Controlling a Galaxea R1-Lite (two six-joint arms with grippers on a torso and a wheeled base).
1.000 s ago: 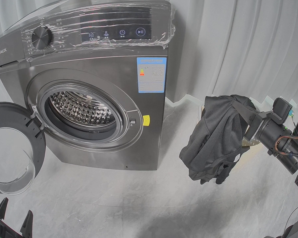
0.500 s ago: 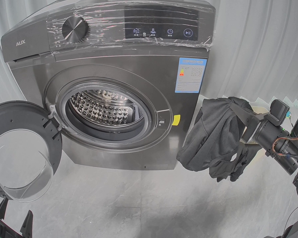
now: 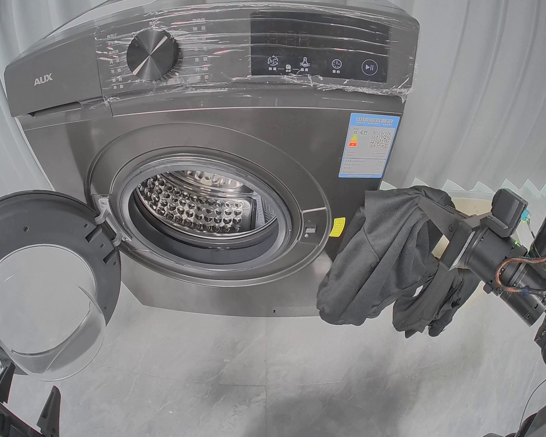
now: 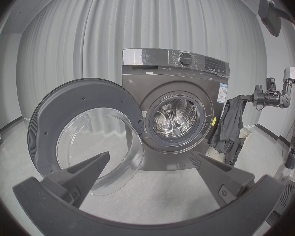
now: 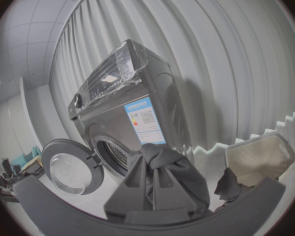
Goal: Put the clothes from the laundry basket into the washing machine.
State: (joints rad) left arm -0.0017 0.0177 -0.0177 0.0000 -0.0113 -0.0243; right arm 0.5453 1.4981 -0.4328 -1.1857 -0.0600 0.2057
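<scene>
A grey front-loading washing machine stands ahead with its round door swung fully open to the left and a bare steel drum. My right gripper is shut on a dark grey garment that hangs in the air to the right of the machine's front corner, above the floor. In the right wrist view the fingers pinch the bunched cloth. A cream laundry basket sits on the floor behind. My left gripper is open, low at the front left, facing the door.
White curtains hang behind and to the right of the machine. Grey tiled floor lies open in front. The open door juts out at the left, close to my left gripper.
The head view has shifted, so the machine now sits larger and more to the right. The garment in my right gripper has come closer to the machine's front right corner.
</scene>
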